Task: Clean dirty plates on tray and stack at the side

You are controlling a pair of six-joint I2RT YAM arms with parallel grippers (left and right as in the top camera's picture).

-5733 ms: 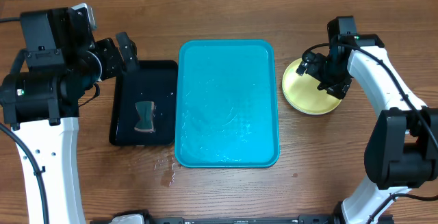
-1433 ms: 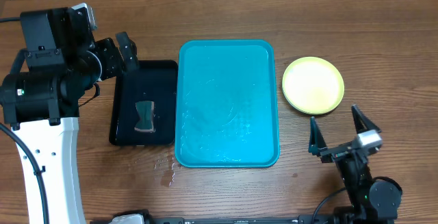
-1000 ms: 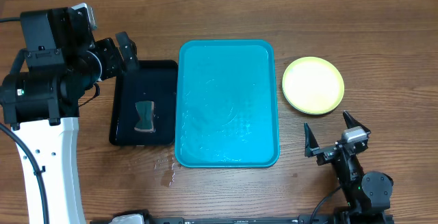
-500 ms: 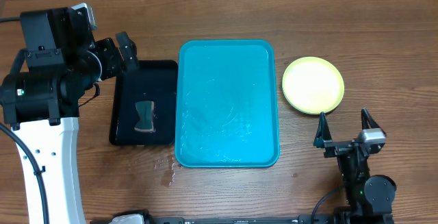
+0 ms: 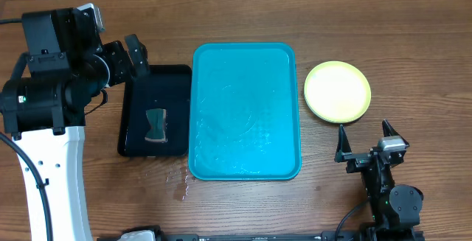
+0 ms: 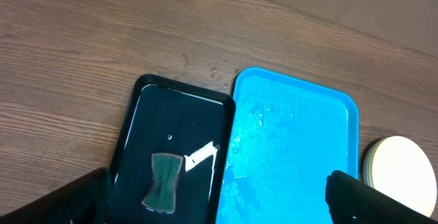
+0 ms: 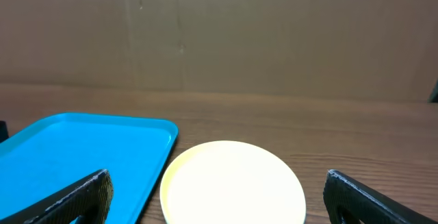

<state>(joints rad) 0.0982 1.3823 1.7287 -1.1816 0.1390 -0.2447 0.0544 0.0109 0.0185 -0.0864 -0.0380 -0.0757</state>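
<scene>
The turquoise tray (image 5: 245, 112) lies mid-table with no plate on it, only wet streaks. A pale yellow-green plate (image 5: 338, 91) rests on the wood just right of the tray; I cannot tell whether other plates lie under it. My right gripper (image 5: 363, 135) hovers open near the front edge, short of the plate, with nothing between its fingers. In the right wrist view the plate (image 7: 233, 183) fills the space ahead of the open right gripper (image 7: 217, 179). My left gripper (image 5: 131, 58) stands open above the far left, empty.
A smaller black tray (image 5: 155, 112) sits against the turquoise tray's left side and holds a dark green sponge (image 5: 155, 125). Water drops (image 5: 179, 182) mark the wood near the tray's front left corner. In the left wrist view, the sponge (image 6: 163, 190) lies in the black tray (image 6: 179, 125).
My right arm has drawn back from the plate to the table's front edge, and its open gripper has shifted slightly from side to side there. The left arm has not moved.
</scene>
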